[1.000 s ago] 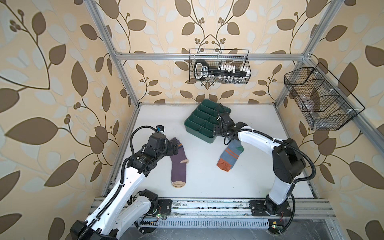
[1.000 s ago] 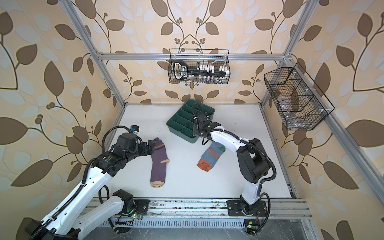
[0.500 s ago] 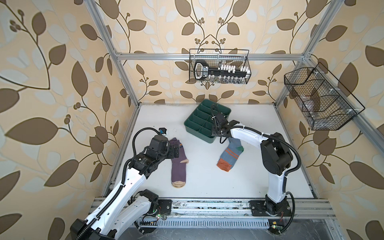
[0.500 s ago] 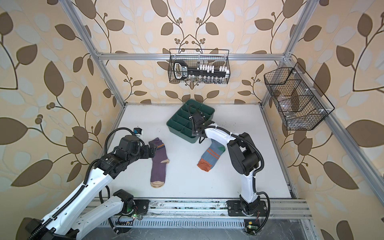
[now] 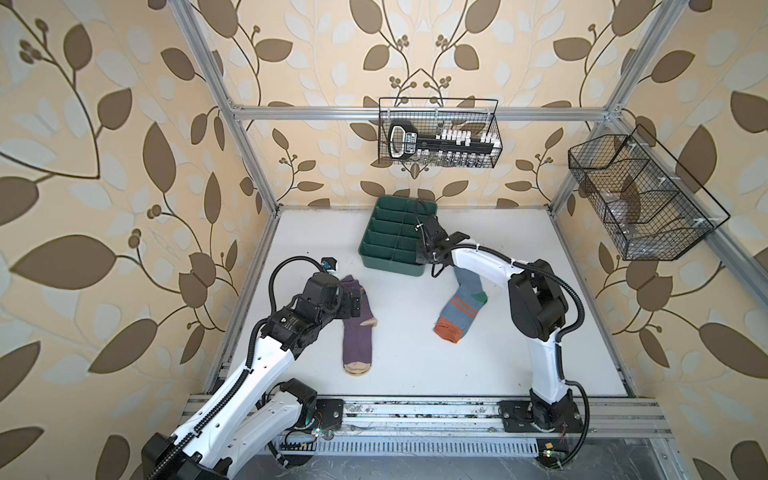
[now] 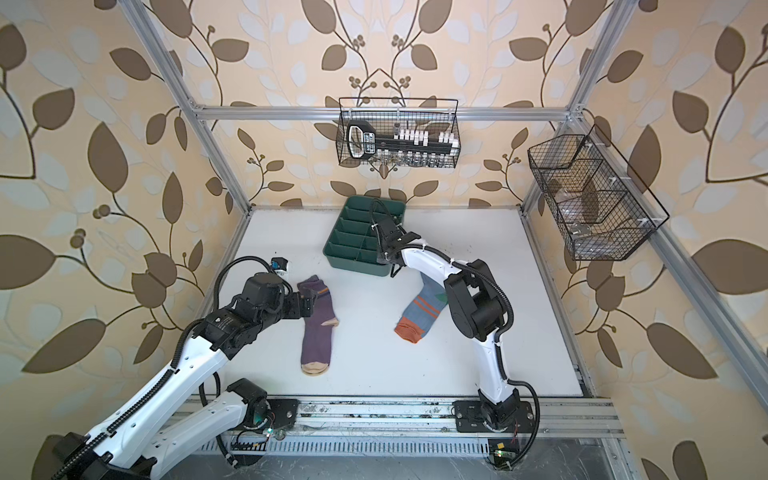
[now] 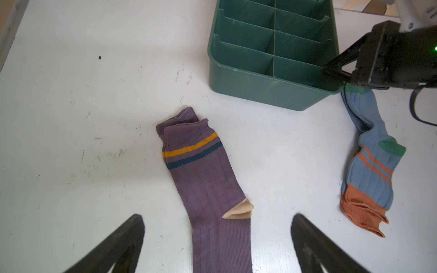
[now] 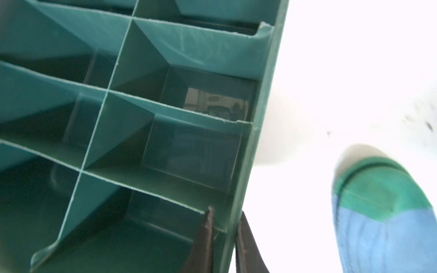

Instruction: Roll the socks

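Although both arms are down among the task's things, none of the rolling is done as far as the pictures show. The purple pair point(image 5: 358, 332) lies flat and full length at about 8 o'clock from the middle of the table point(image 5: 415, 374), cuff toward 12 and tan toe toward 6. The grey-blue pair point(image 5: 462, 309) lies just as flat at about 3 o'clock, its green toe toward 12 beside the green tray point(image 5: 388, 262) and its orange cuff toward 7. The two are well apart, each with one sock laid on its match. The left gripper point(image 7: 217, 217) is over the purple pair near its heel, jaws spread wide on either side of the fabric and holding nothing. The right gripper point(image 8: 225, 211) is on no sock: its jaws pinch the tray's side wall at the corner nearest the green toe. I judge the whole job is left, namely rolling each pair.
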You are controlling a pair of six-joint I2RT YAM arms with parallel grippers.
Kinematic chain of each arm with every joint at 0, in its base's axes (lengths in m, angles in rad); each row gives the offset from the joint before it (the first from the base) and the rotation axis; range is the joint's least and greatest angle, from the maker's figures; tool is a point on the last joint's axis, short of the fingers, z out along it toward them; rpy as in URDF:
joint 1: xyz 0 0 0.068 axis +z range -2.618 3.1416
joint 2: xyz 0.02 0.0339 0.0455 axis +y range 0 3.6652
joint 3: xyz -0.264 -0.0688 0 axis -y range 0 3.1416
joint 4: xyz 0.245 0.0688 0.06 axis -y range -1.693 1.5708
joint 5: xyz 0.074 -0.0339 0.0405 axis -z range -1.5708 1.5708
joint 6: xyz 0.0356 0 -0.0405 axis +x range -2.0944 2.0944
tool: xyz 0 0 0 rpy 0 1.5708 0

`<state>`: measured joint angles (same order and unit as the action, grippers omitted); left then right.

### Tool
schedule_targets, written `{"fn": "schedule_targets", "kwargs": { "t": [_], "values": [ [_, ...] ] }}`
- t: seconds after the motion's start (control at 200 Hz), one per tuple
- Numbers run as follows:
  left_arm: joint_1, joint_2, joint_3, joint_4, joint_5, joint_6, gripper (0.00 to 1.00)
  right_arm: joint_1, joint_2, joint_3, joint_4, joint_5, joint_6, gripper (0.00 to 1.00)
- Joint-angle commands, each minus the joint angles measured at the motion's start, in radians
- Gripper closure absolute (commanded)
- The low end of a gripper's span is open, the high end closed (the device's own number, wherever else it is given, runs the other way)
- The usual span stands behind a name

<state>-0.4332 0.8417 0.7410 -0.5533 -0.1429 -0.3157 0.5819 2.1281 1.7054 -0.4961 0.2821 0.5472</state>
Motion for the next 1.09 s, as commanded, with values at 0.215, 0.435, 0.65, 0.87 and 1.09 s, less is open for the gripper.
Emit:
{"fn": "schedule_targets", "kwargs": {
  "t": [0.215, 0.435, 0.65, 0.87, 1.09],
  "values": [
    [-0.022, -0.001, -0.023, 0.041, -0.038, 0.019, 0.01, 0.083, 0.102, 0.118, -0.104, 0.03, -0.137, 0.93],
    [-0.027, -0.002, -0.024, 0.038, -0.034, 0.016, 0.01, 0.115, 0.144, 0.191, -0.122, 0.029, -0.164, 0.93],
    [-0.029, -0.006, -0.026, 0.04, -0.032, 0.014, 0.01, 0.133, 0.172, 0.234, -0.131, 0.007, -0.169, 0.93],
    [-0.028, -0.006, -0.026, 0.041, -0.031, 0.012, 0.01, 0.145, 0.194, 0.268, -0.15, -0.011, -0.177, 0.87],
    [-0.028, -0.005, -0.022, 0.041, -0.013, 0.02, 0.01, 0.146, 0.102, 0.301, -0.19, -0.046, -0.194, 0.47]
  ]
}}
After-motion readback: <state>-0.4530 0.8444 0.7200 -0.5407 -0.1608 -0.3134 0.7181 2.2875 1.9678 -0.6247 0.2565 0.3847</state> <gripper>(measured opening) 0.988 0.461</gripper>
